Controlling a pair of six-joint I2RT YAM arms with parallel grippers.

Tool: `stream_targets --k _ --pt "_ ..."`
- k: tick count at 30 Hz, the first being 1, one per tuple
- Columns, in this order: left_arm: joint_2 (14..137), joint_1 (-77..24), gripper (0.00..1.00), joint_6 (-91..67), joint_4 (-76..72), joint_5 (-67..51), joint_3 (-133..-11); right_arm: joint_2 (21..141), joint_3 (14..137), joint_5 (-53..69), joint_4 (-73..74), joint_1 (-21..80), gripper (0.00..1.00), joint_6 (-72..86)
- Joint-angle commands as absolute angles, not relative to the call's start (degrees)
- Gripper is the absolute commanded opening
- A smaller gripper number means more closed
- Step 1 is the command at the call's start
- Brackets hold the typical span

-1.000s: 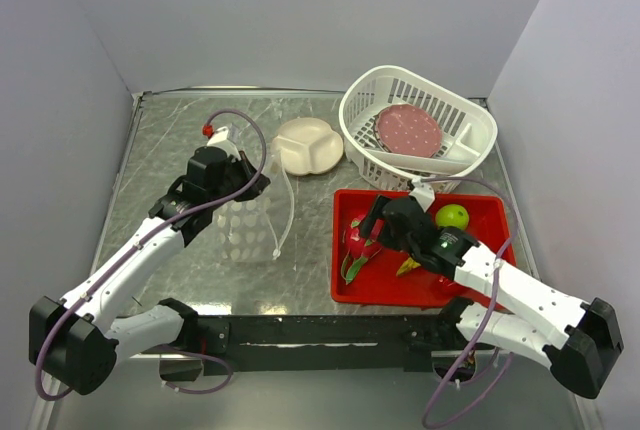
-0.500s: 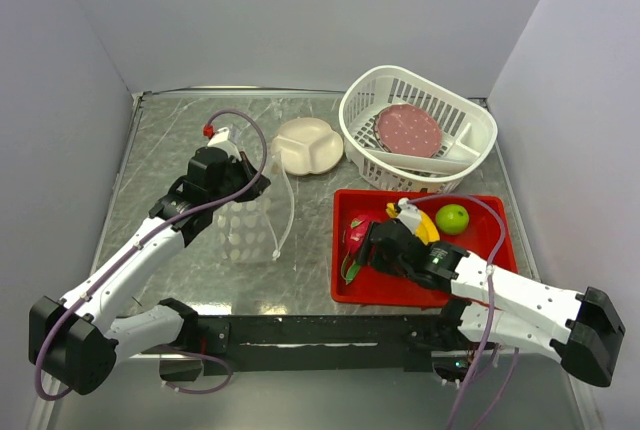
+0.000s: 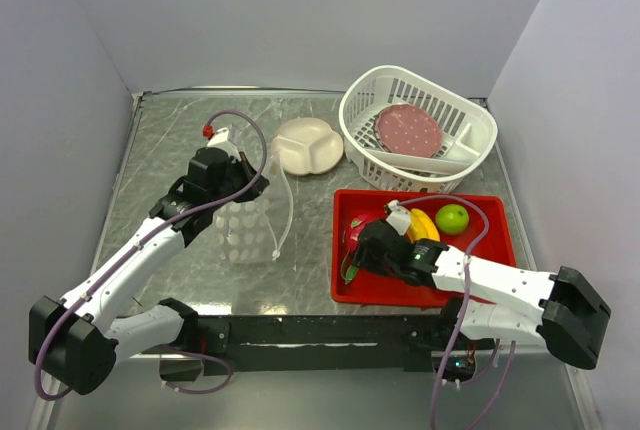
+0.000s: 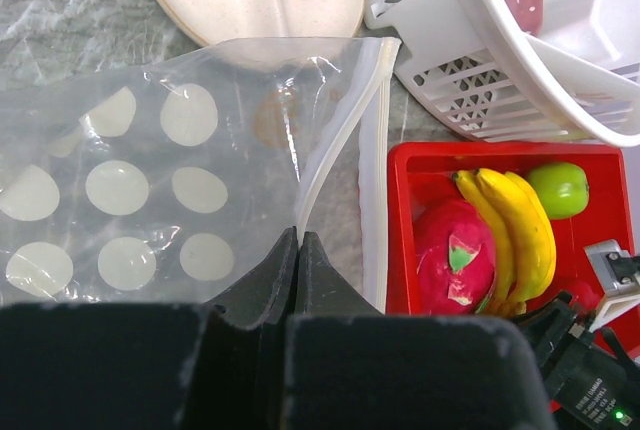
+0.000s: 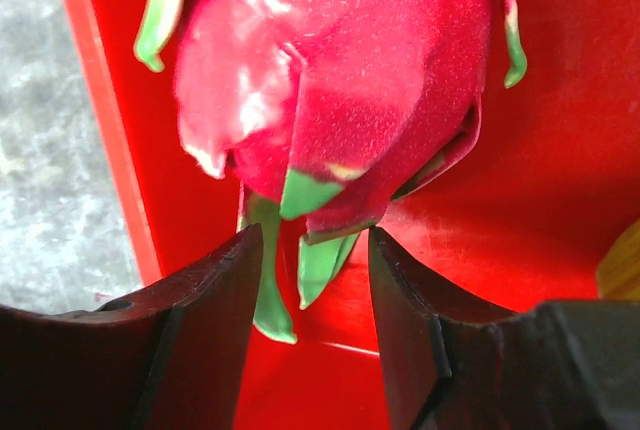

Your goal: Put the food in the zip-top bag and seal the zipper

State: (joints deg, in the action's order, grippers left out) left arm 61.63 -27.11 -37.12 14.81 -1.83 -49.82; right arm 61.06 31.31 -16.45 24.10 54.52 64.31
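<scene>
The clear dotted zip-top bag (image 3: 250, 225) is held up over the table left of centre; it also shows in the left wrist view (image 4: 150, 190). My left gripper (image 4: 298, 240) is shut on the bag's zipper (image 4: 335, 145) at the mouth edge. The dragon fruit (image 3: 354, 238), banana (image 3: 422, 223) and green apple (image 3: 452, 217) lie in the red tray (image 3: 495, 240). My right gripper (image 5: 312, 250) is open, low in the tray, its jaws either side of the dragon fruit's (image 5: 330, 80) green scales at its near end.
A white slotted basket (image 3: 420, 165) with a reddish speckled disc (image 3: 407, 131) stands behind the tray. A cream divided plate (image 3: 308, 145) sits at the back centre. Grey walls close in on both sides.
My right gripper has swung left and down across the tray to the dragon fruit, uncovering the banana. The left arm and the bag have not moved.
</scene>
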Motion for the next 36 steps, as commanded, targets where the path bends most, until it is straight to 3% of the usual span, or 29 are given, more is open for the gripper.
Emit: stream_targets --k 1,8,12,18,22,36 --pt "60.6 -27.4 0.01 -36.7 14.9 -0.7 -51.1 62.8 30.6 -18.5 21.9 54.9 0.52 65.4" --pt "61.0 -27.4 0.01 -37.3 14.1 -1.6 -50.8 64.2 29.4 -20.6 21.3 54.8 0.51 66.0" --pt "61.4 -27.7 0.01 -37.0 14.2 -1.4 -51.3 65.1 28.9 -22.0 21.4 54.9 0.46 66.2" --pt "61.7 -27.8 0.01 -36.9 14.3 -1.3 -51.2 63.6 30.0 -25.7 24.1 54.9 0.24 66.0" --pt "61.7 -27.9 0.01 -36.7 14.6 -1.3 -51.2 60.5 31.2 -27.4 25.9 54.9 0.00 64.6" --pt "62.8 -28.8 0.01 -37.2 14.1 -1.1 -51.9 49.3 44.2 -32.3 37.8 54.8 0.00 54.3"
